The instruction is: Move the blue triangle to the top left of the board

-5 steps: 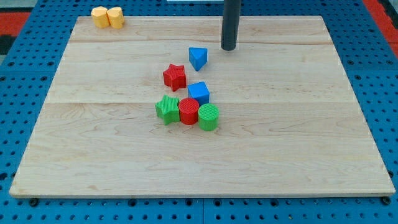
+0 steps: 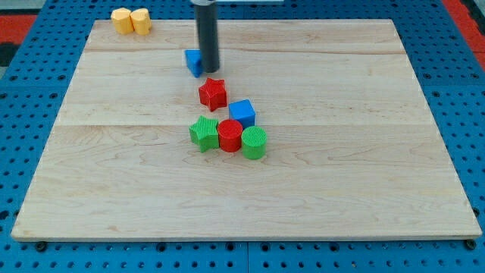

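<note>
The blue triangle (image 2: 193, 61) lies in the upper middle of the wooden board (image 2: 364, 174), partly hidden behind my rod. My tip (image 2: 209, 70) touches its right side. The red star (image 2: 213, 93) sits just below the tip. The board's top left corner holds two yellow blocks (image 2: 130, 20).
Below the red star lie a blue cube (image 2: 242, 113), a green star (image 2: 203, 133), a red cylinder (image 2: 229, 135) and a green cylinder (image 2: 254, 142), bunched together near the board's centre. The board rests on a blue pegboard table (image 2: 30, 114).
My tip has moved left and slightly down, from right of the blue triangle to against it. The blue triangle has slid left and a little up. Other blocks have not moved.
</note>
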Robot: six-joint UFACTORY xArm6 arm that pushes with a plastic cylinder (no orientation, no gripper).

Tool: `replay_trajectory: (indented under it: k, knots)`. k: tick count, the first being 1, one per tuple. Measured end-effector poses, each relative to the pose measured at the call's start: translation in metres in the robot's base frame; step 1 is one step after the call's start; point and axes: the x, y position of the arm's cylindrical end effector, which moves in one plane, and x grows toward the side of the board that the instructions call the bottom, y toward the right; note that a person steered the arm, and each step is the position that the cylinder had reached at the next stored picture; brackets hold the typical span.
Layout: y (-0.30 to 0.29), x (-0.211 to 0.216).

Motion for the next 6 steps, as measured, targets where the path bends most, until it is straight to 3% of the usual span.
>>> replay_trajectory:
  k: [3, 5, 6]
  knots:
    - [-0.112, -0.046]
    - [-0.153, -0.061]
    - [-0.143, -0.019]
